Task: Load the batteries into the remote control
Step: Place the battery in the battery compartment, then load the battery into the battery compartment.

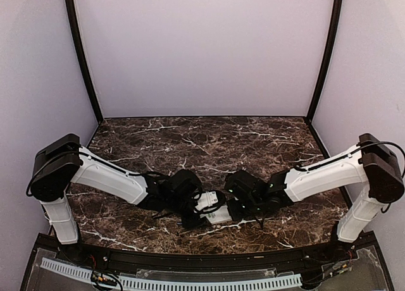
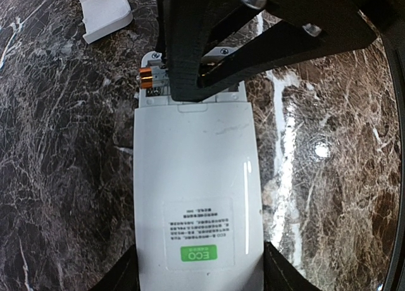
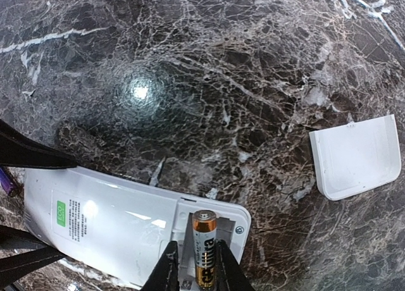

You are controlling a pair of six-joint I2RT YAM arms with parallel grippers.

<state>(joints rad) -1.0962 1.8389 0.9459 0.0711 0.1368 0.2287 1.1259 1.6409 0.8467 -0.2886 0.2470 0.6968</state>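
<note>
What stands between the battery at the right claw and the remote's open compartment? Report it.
Nothing visible does. The battery is tilted at the open compartment of the remote control, between the fingers of the right claw. The detached cover lies apart on the table, away from the compartment.

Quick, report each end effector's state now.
Left end effector: closed on the remote.
Right end effector: straddles the battery, not yet seated in the remote; whether it grips cannot be told.
</note>
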